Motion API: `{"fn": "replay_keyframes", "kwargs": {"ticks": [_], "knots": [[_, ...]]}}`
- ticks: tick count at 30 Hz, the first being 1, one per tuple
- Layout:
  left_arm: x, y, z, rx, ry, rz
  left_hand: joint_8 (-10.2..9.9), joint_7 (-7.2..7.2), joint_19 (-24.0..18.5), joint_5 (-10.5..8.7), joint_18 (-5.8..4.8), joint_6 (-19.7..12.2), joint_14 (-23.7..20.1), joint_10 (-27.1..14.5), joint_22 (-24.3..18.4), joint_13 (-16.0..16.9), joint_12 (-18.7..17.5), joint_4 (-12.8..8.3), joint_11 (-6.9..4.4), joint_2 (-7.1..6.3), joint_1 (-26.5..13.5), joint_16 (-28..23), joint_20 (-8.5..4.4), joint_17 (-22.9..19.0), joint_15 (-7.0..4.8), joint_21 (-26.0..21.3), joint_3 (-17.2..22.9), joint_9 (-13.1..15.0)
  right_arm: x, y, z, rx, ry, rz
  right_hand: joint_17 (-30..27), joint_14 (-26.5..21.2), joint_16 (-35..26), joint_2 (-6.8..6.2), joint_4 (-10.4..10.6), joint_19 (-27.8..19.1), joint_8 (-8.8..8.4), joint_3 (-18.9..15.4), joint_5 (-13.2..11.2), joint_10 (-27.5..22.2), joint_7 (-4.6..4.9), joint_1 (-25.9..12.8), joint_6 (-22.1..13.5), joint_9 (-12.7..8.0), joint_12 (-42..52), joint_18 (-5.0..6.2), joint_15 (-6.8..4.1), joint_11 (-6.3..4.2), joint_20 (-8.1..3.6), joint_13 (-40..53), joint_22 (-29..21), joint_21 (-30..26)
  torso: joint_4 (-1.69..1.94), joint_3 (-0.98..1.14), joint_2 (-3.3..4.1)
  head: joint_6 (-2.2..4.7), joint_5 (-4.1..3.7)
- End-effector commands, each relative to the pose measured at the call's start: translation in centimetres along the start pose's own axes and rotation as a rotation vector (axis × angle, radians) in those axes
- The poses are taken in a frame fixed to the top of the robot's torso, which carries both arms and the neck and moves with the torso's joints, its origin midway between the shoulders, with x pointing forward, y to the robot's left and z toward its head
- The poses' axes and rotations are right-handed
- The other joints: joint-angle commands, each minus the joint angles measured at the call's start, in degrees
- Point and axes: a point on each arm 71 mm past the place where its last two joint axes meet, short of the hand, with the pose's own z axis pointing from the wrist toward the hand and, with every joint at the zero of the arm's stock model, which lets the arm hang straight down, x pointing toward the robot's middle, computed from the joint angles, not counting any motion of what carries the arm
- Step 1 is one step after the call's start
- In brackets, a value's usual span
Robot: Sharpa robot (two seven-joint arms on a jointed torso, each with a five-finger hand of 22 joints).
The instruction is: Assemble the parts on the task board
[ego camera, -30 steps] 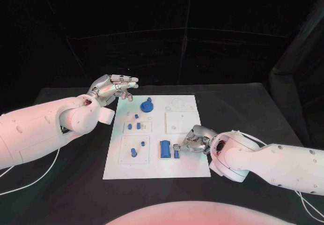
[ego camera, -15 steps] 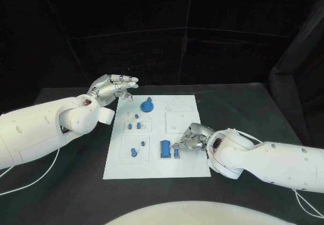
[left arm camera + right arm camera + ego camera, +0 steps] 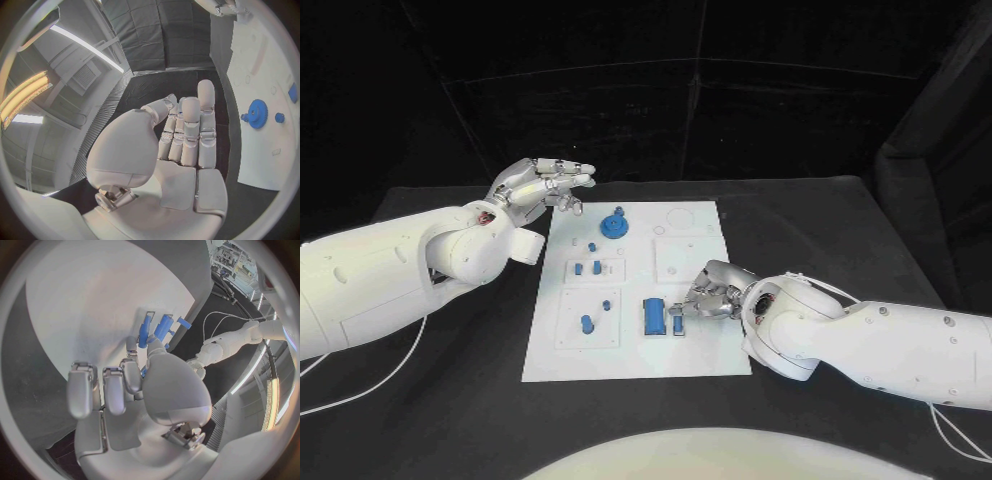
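Head view: the white task board (image 3: 629,350) lies in the middle of the black table (image 3: 848,230), long side running near to far, with an arm on each side.
Right hand: the right hand (image 3: 707,295) is down at the board's right side, fingers curled in toward a small blue part (image 3: 678,326); whether it is pinching that part or only touching it, I cannot tell from here.
Right wrist view: fingertips (image 3: 131,346) sit right against blue pieces on the white plate, and the contact itself is hidden behind the thumb.
Left hand: the left hand (image 3: 538,184) hovers off the board's far-left corner, fingers straight and close side by side, nothing in it; the left wrist view confirms the bare palm (image 3: 181,150).
Seated so far: the blue gear (image 3: 615,227) stands at the far end, and a larger blue block (image 3: 652,316) sits just left of the small part.
Other pieces: a few small blue pegs (image 3: 586,267) sit mid-board on the left and one more (image 3: 586,324) nearer in; seated or loose, too small to call.
Open slots: the round outline and square recesses on the far-right half (image 3: 684,245) look unfilled.
Progress: my read is partway through, with the near-right piece the one in play.
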Motion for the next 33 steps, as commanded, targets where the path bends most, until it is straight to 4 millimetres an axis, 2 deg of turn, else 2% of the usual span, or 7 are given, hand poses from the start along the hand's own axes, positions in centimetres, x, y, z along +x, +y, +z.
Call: {"fn": "replay_keyframes", "kwargs": {"ticks": [1,4,10,11,21,25,33], "knots": [[0.11,-0.13,0.02,0.004,0.011,-0.005,0.4,-0.19,-0.3,0.17,0.76,-0.1,-0.3,-0.5,-0.1,-0.1,0.3,-0.2,0.06,0.14,0.1,0.4,0.12,-0.1,-0.01,-0.4,0.0,0.0,-0.01,-0.20,-0.03,0.000,0.004,-0.013,6.6,4.3,-0.3,-0.68,-0.6,1.8,-0.10,0.0,-0.5,0.7,-0.18,0.2,0.1,0.1,-0.1,-0.73,-0.43,-0.23,-0.40,1.6,4.4,0.1,0.00,-0.01,-0.01,-0.02,-0.01],[0.11,-0.13,0.02,0.003,0.012,-0.005,0.4,-0.18,-0.3,0.16,0.77,-0.1,-0.3,-0.5,-0.1,-0.1,0.3,-0.2,0.06,0.14,0.1,0.4,0.12,-0.1,-0.01,-0.4,0.0,0.0,0.06,-0.12,-0.07,-0.007,0.012,-0.014,6.7,4.3,-0.2,-0.74,-1.6,1.8,-0.11,0.1,-2.4,0.7,-0.20,1.2,0.2,0.2,-0.1,-0.75,-0.48,-0.28,-0.45,1.6,4.5,0.1,-0.01,-0.01,0.03,0.03,0.02],[0.12,-0.12,0.02,0.003,0.012,-0.005,0.4,-0.15,-0.3,0.16,0.77,-0.1,-0.3,-0.6,-0.1,-0.1,0.3,-0.2,0.07,0.10,0.1,0.4,0.12,-0.1,-0.01,-0.4,0.0,0.0,0.14,-0.02,-0.06,-0.018,0.021,-0.049,6.6,4.3,-0.3,-2.24,-3.3,1.7,-0.25,-1.5,-10.5,0.7,0.10,0.8,0.2,0.5,-0.3,-0.74,-0.27,0.01,-0.27,1.7,4.4,0.0,-0.02,-0.03,0.00,-0.03,0.01],[0.12,-0.12,0.02,0.003,0.012,-0.005,0.4,-0.15,-0.3,0.16,0.77,-0.1,-0.3,-0.6,-0.1,-0.1,0.3,-0.2,0.07,0.10,0.1,0.4,0.12,-0.1,-0.01,-0.4,0.0,0.0,0.13,0.00,-0.04,-0.021,0.020,-0.058,6.6,4.3,-0.3,-2.62,-3.3,1.7,-0.27,-1.9,-11.2,0.7,0.18,0.5,0.2,0.5,-0.4,-0.73,-0.21,0.07,-0.26,1.7,4.4,0.0,-0.01,-0.03,0.01,-0.08,0.01],[0.07,-0.13,-0.02,0.003,0.010,-0.005,0.4,-0.15,-0.3,0.16,0.77,-0.1,-0.3,-0.6,-0.1,-0.1,0.3,-0.2,0.07,0.10,0.1,0.4,0.12,-0.1,-0.01,-0.4,0.0,0.0,0.16,0.32,-0.01,-0.048,0.010,-0.133,6.4,4.2,-0.5,-4.89,-3.8,1.6,-0.40,-4.9,-11.9,0.6,0.27,-0.8,-0.1,0.7,-0.7,-0.68,-0.12,0.19,-0.16,1.6,4.2,-0.2,0.02,-0.03,-0.03,-0.26,0.02],[0.05,-0.14,-0.04,0.003,0.009,-0.005,0.4,-0.15,-0.3,0.16,0.77,-0.1,-0.3,-0.6,-0.1,-0.1,0.3,-0.2,0.07,0.10,0.1,0.4,0.12,-0.1,-0.01,-0.4,0.0,0.0,0.02,0.36,0.01,-0.056,-0.008,-0.127,6.4,4.2,-0.5,-5.04,-3.6,1.6,-0.43,-5.6,-11.9,0.5,0.28,-1.4,-0.1,0.8,-0.8,-0.68,-0.12,0.19,-0.16,1.6,4.2,-0.2,0.00,-0.03,-0.04,-0.21,0.03],[0.03,-0.14,-0.04,0.003,0.009,-0.004,0.4,-0.15,-0.3,0.16,0.77,-0.1,-0.3,-0.6,-0.1,-0.1,0.3,-0.2,0.07,0.10,0.1,0.4,0.12,-0.1,-0.01,-0.4,0.0,0.0,-0.28,0.25,0.06,-0.068,-0.037,-0.091,6.5,4.2,-0.5,-3.96,-1.5,1.6,-0.41,-7.1,-11.9,0.6,0.17,-3.9,-0.2,1.0,-0.7,-0.69,-0.16,0.12,-0.20,1.8,4.3,-0.2,-0.02,-0.02,-0.04,0.05,0.00]]}}
